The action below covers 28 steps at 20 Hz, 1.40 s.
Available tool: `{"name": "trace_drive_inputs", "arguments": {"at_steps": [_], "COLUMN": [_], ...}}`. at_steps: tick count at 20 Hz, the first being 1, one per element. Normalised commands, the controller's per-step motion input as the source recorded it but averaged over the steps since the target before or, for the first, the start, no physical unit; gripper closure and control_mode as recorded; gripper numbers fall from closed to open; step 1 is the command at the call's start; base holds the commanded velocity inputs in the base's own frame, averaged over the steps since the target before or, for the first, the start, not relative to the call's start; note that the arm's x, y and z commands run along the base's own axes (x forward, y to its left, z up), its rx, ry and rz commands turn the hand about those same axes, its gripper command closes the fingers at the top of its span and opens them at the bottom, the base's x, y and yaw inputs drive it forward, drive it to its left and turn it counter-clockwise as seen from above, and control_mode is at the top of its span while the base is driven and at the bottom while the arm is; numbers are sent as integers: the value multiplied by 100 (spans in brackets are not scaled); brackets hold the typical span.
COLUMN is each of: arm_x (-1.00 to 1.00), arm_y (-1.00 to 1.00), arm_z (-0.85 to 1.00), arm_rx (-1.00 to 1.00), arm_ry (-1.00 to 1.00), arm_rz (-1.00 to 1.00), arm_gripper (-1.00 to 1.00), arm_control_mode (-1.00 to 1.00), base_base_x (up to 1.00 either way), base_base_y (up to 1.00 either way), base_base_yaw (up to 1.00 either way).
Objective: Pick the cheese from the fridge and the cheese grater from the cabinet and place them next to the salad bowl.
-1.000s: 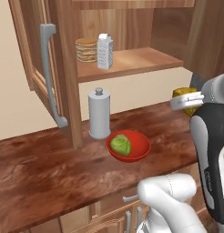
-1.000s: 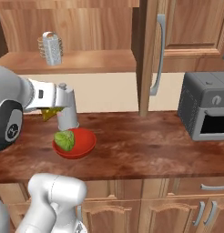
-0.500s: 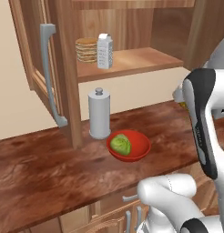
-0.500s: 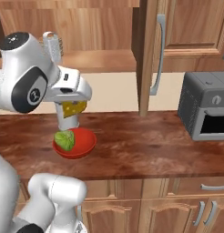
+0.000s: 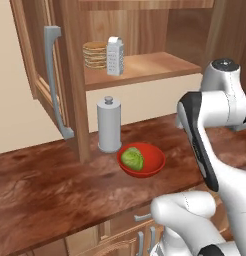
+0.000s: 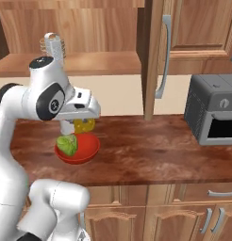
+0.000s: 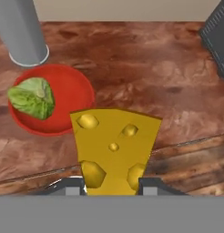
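The gripper is closed on the cheese, a yellow-orange wedge with holes that sits between the two dark finger tips and hangs in the air above the wooden counter. In the right base view the cheese shows under the white hand, just beside and above the rim of the salad bowl on its right side. The salad bowl is a wide shallow red dish resting on the counter, with the green lettuce head lying inside it toward one side (in the hand view the lettuce head sits at the left of the bowl). Just behind the bowl stands a tall grey cylinder with a knob, upright on the counter below the cabinet. The cabinet door stands open, its long grey bar handle facing out. On the cabinet shelf the cheese grater stands upright, white-grey with dotted holes, touching or just beside a stack of tan discs to its left. Well apart to the right on the counter, a dark grey microwave sits against the wall.
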Motion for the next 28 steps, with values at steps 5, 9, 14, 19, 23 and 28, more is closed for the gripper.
{"name": "trace_drive_inputs", "arguments": {"at_steps": [5, 9, 14, 19, 23, 28], "arm_x": [82, 99, 92, 47, 13, 3], "arm_y": [-31, -44, -35, -6, 0, 0], "arm_z": [-82, -51, -6, -11, -67, -97], "arm_rx": [13, 3, -1, 0, 0, 0], "arm_ry": [9, 5, 1, -2, -12, -18], "arm_rz": [28, 31, 10, 0, 0, 2], "arm_gripper": [100, 100, 100, 100, 100, 100], "arm_control_mode": [-100, -100, -100, -100, -100, -100], "base_base_x": [0, 0, 0, 0, 0, 0], "base_base_y": [0, 0, 0, 0, 0, 0], "base_base_yaw": [0, 0, 0, 0, 0, 0]}}
